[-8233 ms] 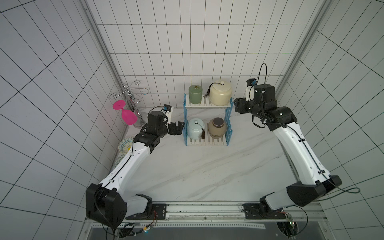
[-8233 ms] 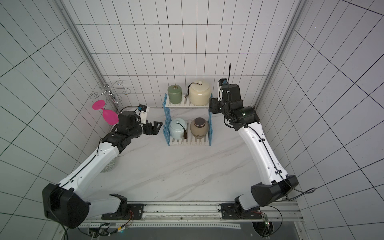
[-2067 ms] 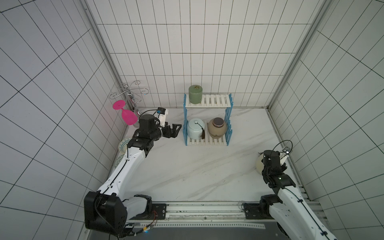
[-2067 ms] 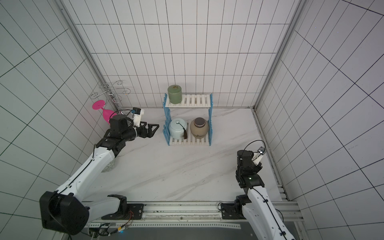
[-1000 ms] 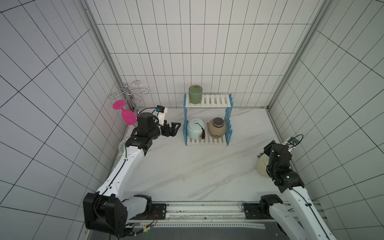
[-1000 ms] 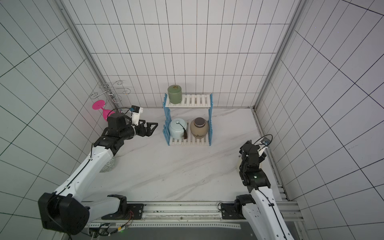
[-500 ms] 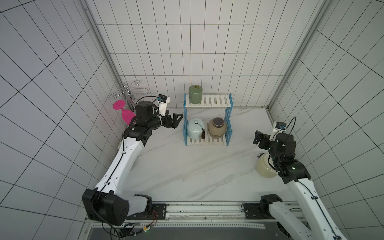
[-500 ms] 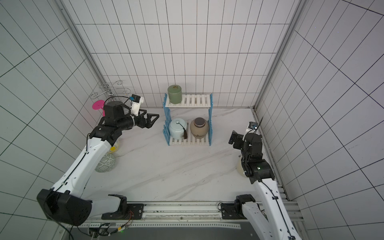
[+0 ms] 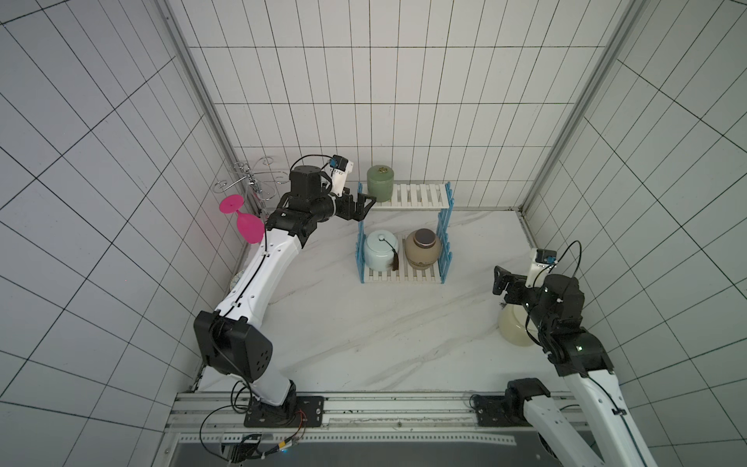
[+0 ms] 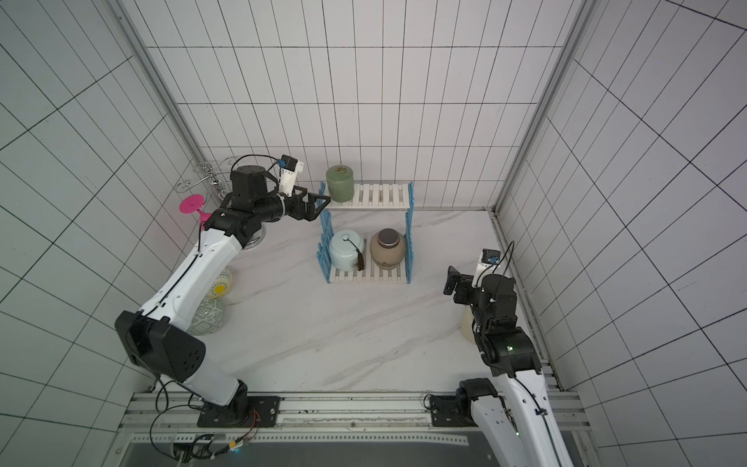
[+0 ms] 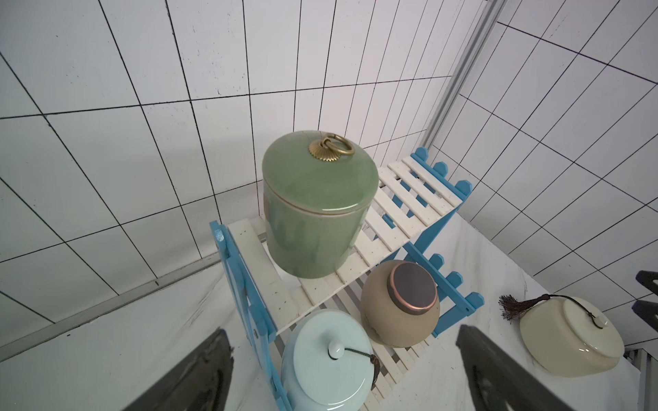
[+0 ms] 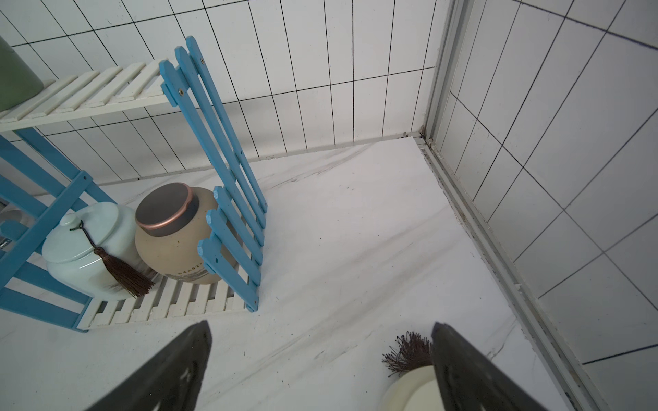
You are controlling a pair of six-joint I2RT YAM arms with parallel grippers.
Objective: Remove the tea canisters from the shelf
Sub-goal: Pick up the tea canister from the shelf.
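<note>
One jar is off the shelf (image 9: 416,197). The cream jar (image 9: 512,331) sits on the tabletop (image 9: 364,331) near the right wall, partly hidden under the right arm. Three jars remain on the shelf. The green jar (image 9: 380,182) stands at the left end of the top board, and the pale blue jar (image 9: 379,250) and tan jar (image 9: 423,247) sit side by side on the bottom board.

The left fingers (image 11: 199,377) are spread wide and empty. They are level with the top board and close to the green jar, but not yet around it. I'd say that one goes next. The right fingers (image 12: 167,373) gape too and hold nothing, just above the cream jar and well apart from the shelf.
</note>
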